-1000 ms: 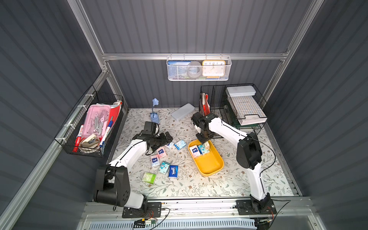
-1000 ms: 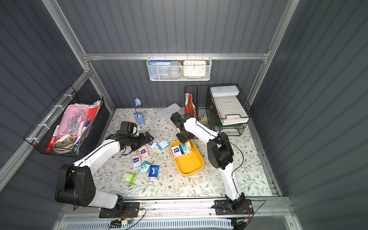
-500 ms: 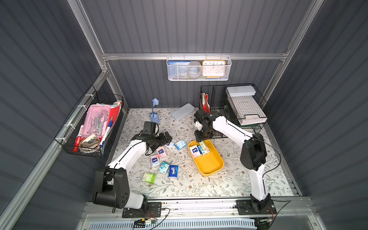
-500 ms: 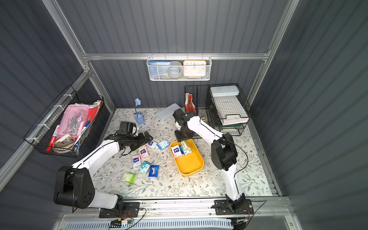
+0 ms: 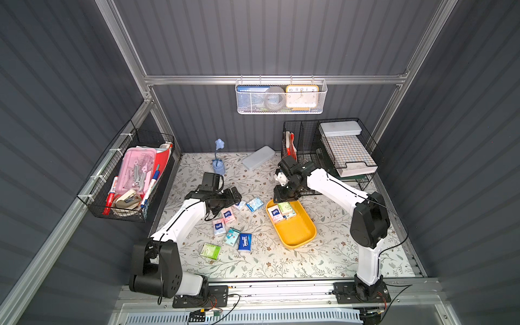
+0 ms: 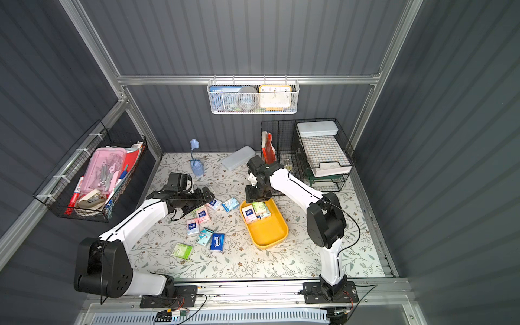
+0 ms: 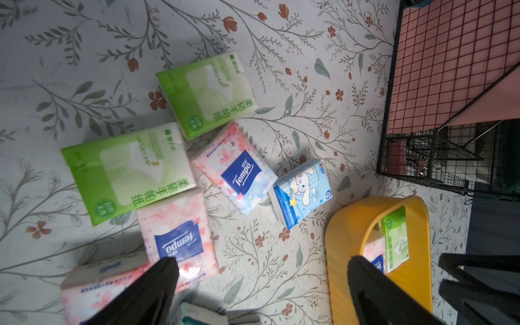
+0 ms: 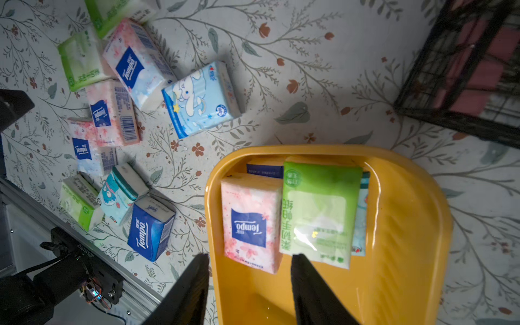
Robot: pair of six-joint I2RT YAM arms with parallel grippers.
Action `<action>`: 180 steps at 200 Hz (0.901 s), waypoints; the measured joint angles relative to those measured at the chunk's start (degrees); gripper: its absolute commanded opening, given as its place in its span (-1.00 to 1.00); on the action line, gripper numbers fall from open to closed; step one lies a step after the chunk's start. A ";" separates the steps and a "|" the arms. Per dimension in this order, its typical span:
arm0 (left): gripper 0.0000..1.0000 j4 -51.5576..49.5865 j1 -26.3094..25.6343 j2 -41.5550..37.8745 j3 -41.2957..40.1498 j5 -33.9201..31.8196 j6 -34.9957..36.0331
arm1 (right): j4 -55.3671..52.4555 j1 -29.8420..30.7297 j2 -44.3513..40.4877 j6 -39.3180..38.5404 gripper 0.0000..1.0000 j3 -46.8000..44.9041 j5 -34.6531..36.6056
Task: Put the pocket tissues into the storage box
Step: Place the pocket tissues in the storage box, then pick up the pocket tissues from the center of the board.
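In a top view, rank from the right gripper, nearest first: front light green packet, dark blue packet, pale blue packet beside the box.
1. Pale blue packet, left of the right gripper.
2. Dark blue packet, centre.
3. Light green packet, front left.

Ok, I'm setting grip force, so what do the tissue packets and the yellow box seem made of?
Packets: thin glossy plastic film over soft filling; the green packet shows a glare spot and wrinkles. Box: smooth, slightly shiny moulded plastic, probably rigid; rounded rim, sheen on the walls.
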 measured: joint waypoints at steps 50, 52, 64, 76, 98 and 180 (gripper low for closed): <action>0.98 -3.93 0.00 -1.79 -0.83 -3.54 -1.05 | 3.30 11.41 -0.35 2.91 0.06 0.00 4.66; 0.98 -4.20 0.00 -1.92 -0.85 -3.76 -1.03 | 3.37 11.69 -0.35 3.13 0.08 0.00 4.68; 0.95 -5.35 0.00 -2.62 -0.92 -5.05 -0.92 | 5.33 13.40 -0.44 5.14 0.10 -0.50 5.53; 0.89 -6.67 -0.04 -3.48 -0.92 -5.90 -0.79 | 7.85 14.08 -0.96 7.56 0.11 -2.12 6.62; 0.85 -9.77 -1.42 -5.62 -1.03 -7.74 -0.87 | 9.62 13.88 -2.38 10.84 0.10 -4.96 10.23; 0.72 -17.29 -23.37 -11.76 -8.13 -10.88 -14.51 | 11.93 12.37 -10.03 15.43 0.09 -9.18 20.81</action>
